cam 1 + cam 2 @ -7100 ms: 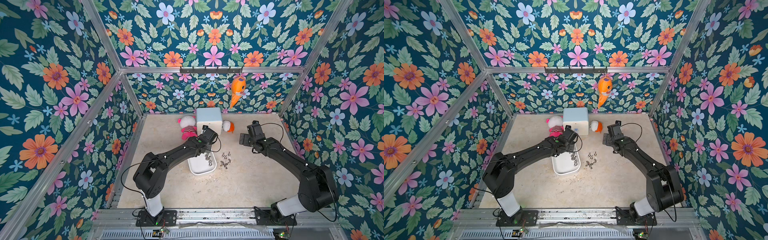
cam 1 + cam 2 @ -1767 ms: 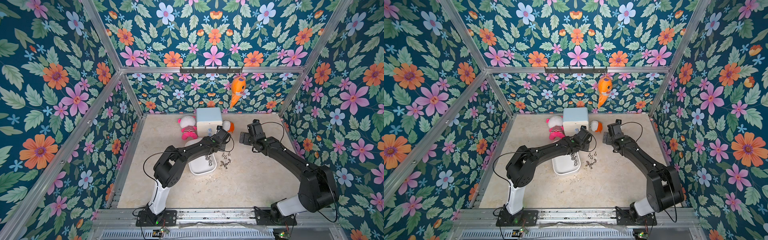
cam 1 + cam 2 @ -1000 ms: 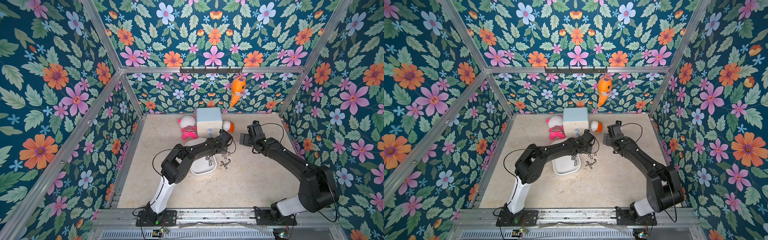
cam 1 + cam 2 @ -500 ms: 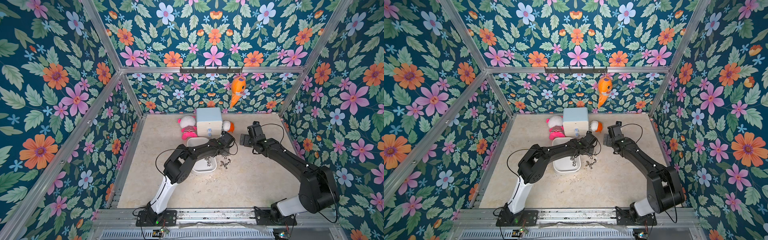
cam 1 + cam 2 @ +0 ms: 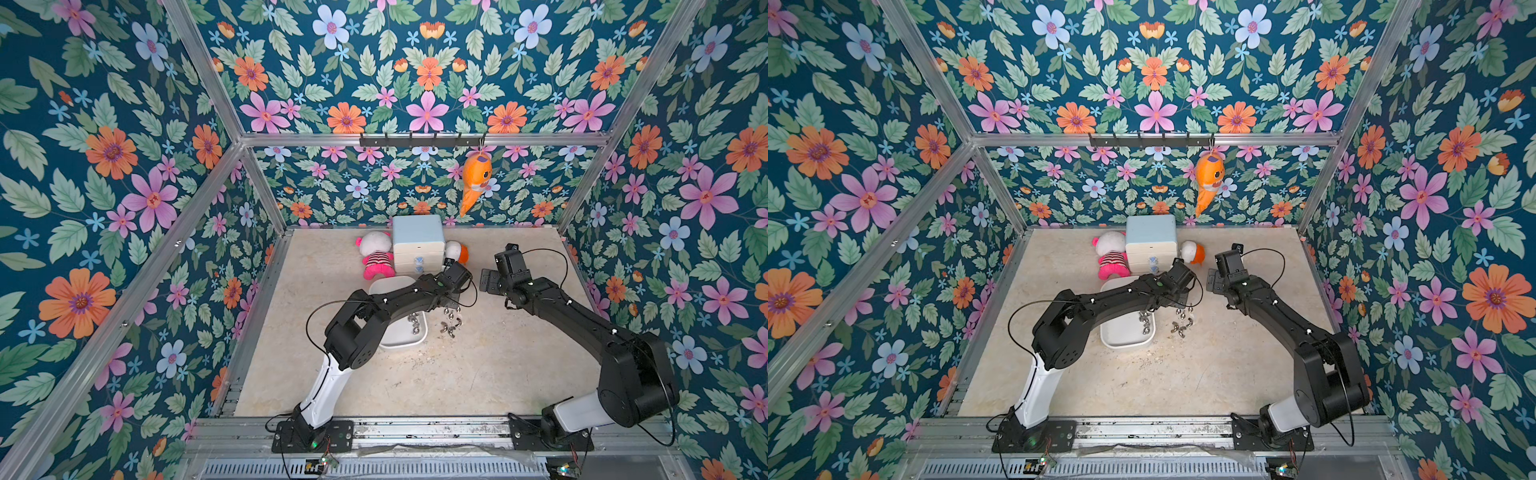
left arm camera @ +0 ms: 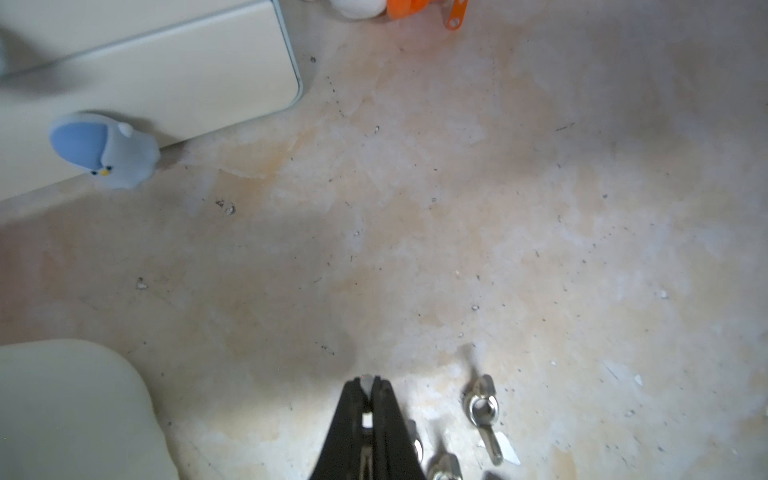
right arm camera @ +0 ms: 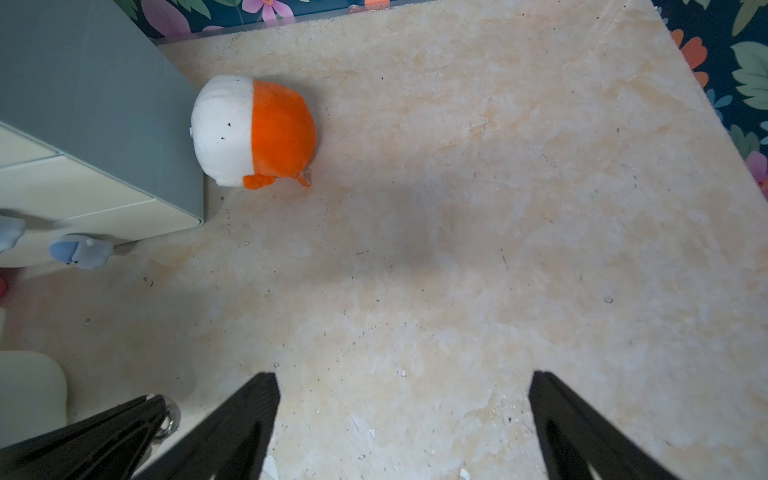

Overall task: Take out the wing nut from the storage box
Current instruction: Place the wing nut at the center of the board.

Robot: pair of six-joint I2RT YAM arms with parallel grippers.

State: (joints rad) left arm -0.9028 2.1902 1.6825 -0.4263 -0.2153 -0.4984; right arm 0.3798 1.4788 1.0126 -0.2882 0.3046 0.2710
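The left fingers (image 6: 353,419) are pressing tight together, and a small silvery wing nut (image 7: 169,417) is showing at their tips, pinched between them. They are hanging over the bare tabletop (image 5: 457,374), just outside the storage box (image 5: 409,344), on the side that faces the right arm. Several loose wing nuts (image 5: 451,326) are lying on the tabletop close under them, and 1 is showing clearly in the left wrist view (image 6: 482,409). At least 2 other nuts (image 5: 1145,323) are sitting inside the box, against that same side.

The right fingers (image 7: 249,415) are standing spread wide apart with nothing between them, above the tabletop and near the left fingers. An orange-and-white plush (image 7: 253,129) is lying beyond them, beside the drawer cabinet (image 5: 417,235).
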